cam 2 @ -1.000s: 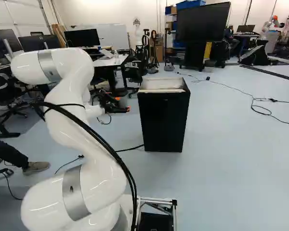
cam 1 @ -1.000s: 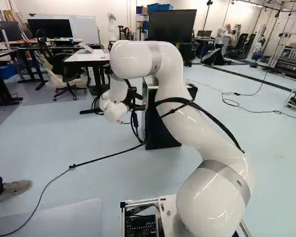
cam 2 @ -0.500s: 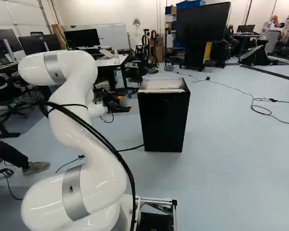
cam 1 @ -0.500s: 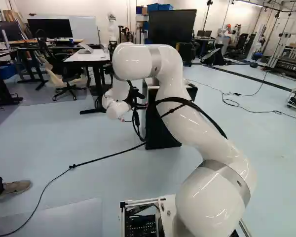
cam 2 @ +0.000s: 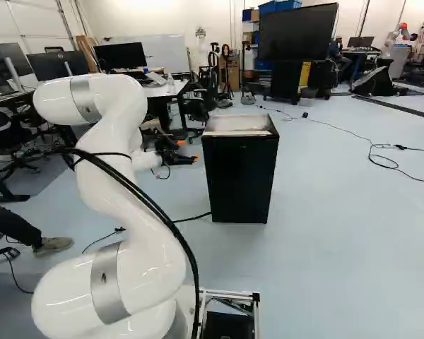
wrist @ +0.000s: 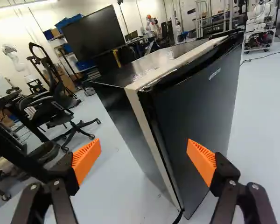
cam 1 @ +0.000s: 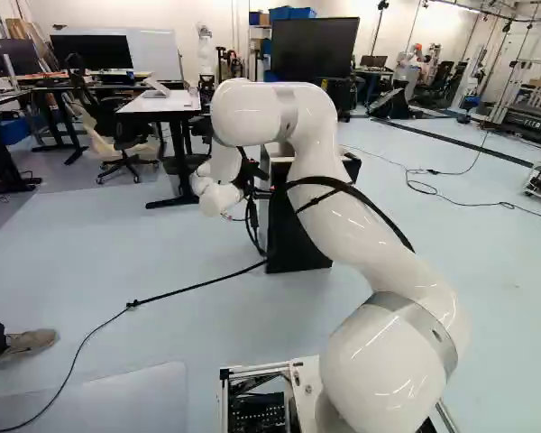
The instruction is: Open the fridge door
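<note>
Opening the door (wrist: 198, 112) likely means hooking its near edge (wrist: 162, 149): it looks stiff, slippery, and may stick before swinging freely. The fridge (cam 2: 240, 176) stands on the floor (wrist: 126, 196), ahead of the spread, empty fingers (wrist: 203, 161).

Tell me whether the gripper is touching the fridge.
Apart. The right base view shows it: a narrow strip of floor is visible between the gripper and the near side of the fridge.

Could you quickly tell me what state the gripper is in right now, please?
Gripper: open, holding nothing, its orange pads wide apart.
</note>
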Controlling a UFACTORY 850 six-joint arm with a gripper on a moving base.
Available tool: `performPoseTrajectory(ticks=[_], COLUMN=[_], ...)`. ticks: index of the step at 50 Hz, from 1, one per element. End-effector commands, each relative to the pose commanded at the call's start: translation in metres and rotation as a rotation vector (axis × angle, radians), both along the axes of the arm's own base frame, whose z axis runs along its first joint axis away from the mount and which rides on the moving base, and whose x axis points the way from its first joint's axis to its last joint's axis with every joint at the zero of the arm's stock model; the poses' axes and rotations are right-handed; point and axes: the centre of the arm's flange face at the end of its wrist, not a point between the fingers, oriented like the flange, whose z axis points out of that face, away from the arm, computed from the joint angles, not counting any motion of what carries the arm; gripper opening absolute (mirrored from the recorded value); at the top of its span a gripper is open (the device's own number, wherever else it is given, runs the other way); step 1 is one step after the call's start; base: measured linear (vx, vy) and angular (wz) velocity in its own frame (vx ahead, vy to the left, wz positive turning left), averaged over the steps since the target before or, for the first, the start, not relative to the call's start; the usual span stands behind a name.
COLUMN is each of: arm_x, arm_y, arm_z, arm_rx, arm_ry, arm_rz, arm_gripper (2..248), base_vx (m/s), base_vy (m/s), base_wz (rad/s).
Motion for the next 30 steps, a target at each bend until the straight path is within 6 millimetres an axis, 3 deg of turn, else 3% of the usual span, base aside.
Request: performPoseTrajectory(ticks=[30], arm_x=[0.015], arm_y=[-0.021], arm_z=[0.000], arm_rx=[-0.002], arm_ry=[-0.031], arm_rz=[-0.080], arm_gripper=[247], base_vx=[0.000], base_vy=[0.000], base_wz=[0.000])
